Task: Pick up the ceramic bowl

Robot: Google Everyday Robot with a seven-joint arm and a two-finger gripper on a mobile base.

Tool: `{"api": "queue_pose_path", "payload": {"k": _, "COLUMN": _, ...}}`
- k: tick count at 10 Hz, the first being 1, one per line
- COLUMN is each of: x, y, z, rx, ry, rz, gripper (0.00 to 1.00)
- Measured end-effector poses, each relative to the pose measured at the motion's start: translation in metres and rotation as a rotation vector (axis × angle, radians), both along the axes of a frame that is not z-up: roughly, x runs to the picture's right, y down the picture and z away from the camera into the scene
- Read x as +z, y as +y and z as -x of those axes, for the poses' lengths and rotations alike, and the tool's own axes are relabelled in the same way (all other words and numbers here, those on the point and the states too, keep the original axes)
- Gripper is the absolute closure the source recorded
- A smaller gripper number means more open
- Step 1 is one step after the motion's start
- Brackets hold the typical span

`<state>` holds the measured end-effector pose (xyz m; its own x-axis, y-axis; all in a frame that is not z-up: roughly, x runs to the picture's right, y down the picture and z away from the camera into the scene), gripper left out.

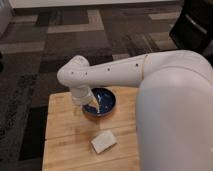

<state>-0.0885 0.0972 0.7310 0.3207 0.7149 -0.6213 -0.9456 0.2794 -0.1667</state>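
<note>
The ceramic bowl (103,101) is small, round and dark blue with lighter speckles inside. It sits on the wooden table (65,130) near its far edge. My white arm reaches in from the right and bends down over the bowl's left side. The gripper (93,103) is well above the bowl's left rim, mostly hidden under the wrist. A pale shape (98,104) shows inside the bowl.
A flat pale rectangular block (103,141) lies on the table in front of the bowl. My arm's large white body (175,115) covers the table's right side. Patterned grey carpet (60,45) surrounds the table, and a dark object (197,22) stands at the far right.
</note>
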Motion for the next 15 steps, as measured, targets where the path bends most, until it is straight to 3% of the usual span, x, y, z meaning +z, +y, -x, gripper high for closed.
{"api": "queue_pose_path", "payload": {"k": 5, "x": 0.024, "y": -0.001, "z": -0.016, "rx": 0.002, "ry": -0.039, "rz": -0.02, "gripper": 0.35}}
{"api": "queue_pose_path", "payload": {"k": 9, "x": 0.038, "y": 0.002, "z": -0.01, "rx": -0.024, "ry": -0.059, "rz": -0.018, "gripper": 0.35}}
{"api": "queue_pose_path", "payload": {"k": 15, "x": 0.062, "y": 0.006, "z": 0.013, "rx": -0.095, "ry": -0.041, "rz": -0.035, "gripper": 0.35}}
